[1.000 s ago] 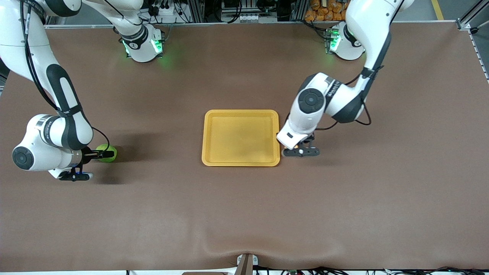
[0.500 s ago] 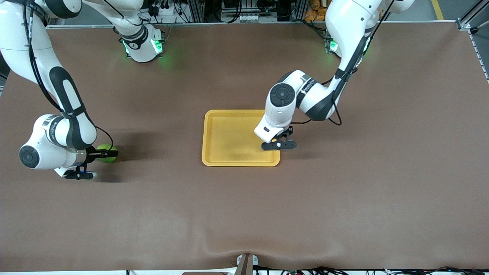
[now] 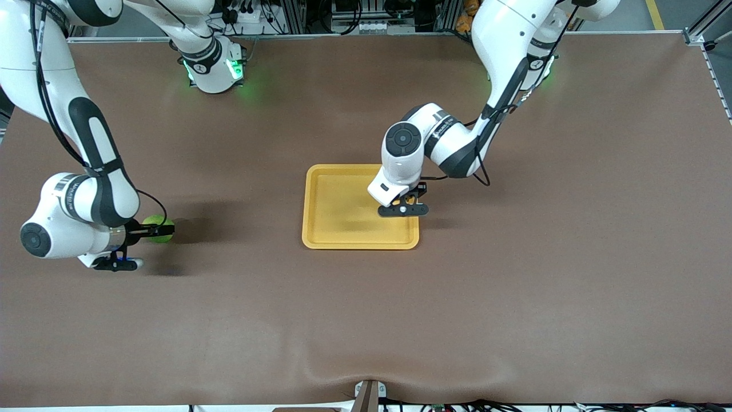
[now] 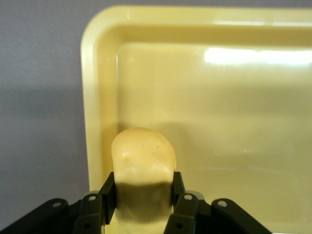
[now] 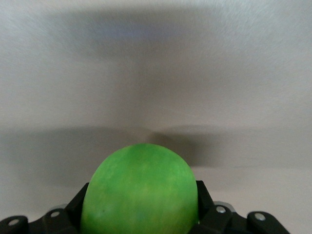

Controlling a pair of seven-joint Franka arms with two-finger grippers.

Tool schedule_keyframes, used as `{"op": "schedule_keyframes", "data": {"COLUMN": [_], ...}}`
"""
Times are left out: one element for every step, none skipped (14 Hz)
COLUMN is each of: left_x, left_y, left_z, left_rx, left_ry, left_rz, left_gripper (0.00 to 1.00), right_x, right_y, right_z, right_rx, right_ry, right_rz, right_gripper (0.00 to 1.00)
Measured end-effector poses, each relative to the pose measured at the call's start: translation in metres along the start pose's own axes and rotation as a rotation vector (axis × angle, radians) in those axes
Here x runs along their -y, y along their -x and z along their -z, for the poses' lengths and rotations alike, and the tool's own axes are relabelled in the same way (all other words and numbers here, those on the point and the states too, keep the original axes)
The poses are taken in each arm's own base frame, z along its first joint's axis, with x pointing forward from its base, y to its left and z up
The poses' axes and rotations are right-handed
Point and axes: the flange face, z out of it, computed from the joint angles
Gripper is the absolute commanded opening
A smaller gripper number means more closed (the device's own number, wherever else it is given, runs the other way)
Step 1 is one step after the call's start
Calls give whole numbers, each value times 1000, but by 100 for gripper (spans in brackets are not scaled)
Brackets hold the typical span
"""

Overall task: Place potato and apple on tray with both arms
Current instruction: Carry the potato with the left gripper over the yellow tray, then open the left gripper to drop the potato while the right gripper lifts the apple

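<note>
While the right arm's black two-finger gripper (image 3: 150,230) hangs over the brown table (image 3: 514,297) toward the right arm's end, well apart from the tray, its fingers (image 5: 207,207) are closed against both sides of the small round bright green apple (image 3: 155,228), which fills the gap between them. Near the table's middle lies the flat rectangular yellow-orange plastic tray (image 3: 337,237) with its low raised rim. Over the tray's edge toward the left arm's end, the left arm's black gripper (image 3: 407,201) is clamped on the small oblong yellow-orange potato (image 4: 143,158), its fingers (image 4: 178,187) pressed to both flanks, one rounded end jutting out above the tray floor just inside the rim.
</note>
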Motion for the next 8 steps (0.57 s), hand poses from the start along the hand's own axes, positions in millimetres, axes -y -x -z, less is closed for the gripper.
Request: {"op": "schedule_keyframes", "data": {"left_x": [-1,-2,-3,-3,-2,-2,-1,-2], "left_y": [2,3,5,6,6,6,7,7], "left_z": [-3,-6,-7,-8,-8,-8,-9,-9], "left_rx": [4,8,13,15,14,12,12,13], "left_ry": [-4,-9,-15,-21,-28,-36,-43,-45], "left_rz": [-4,-7,-9,-12,-18,-24,-28,-29], "left_gripper": [0,0,0,0,0,0,0,0], "right_x": [0,1,1,2,2,4,6,9], "right_y": [-1,-1,-2,-2,-3,-3,-3,-3], "right_z": [7,12,18,23,29,36,43,51], "right_rx": [1,5,7,11,15,19,26,32], "right_ry": [-1,-2,-2,-3,-4,-6,-8,-9], "right_rz": [1,2,2,3,5,8,12,16], "right_gripper": [0,0,0,0,0,0,0,0]}}
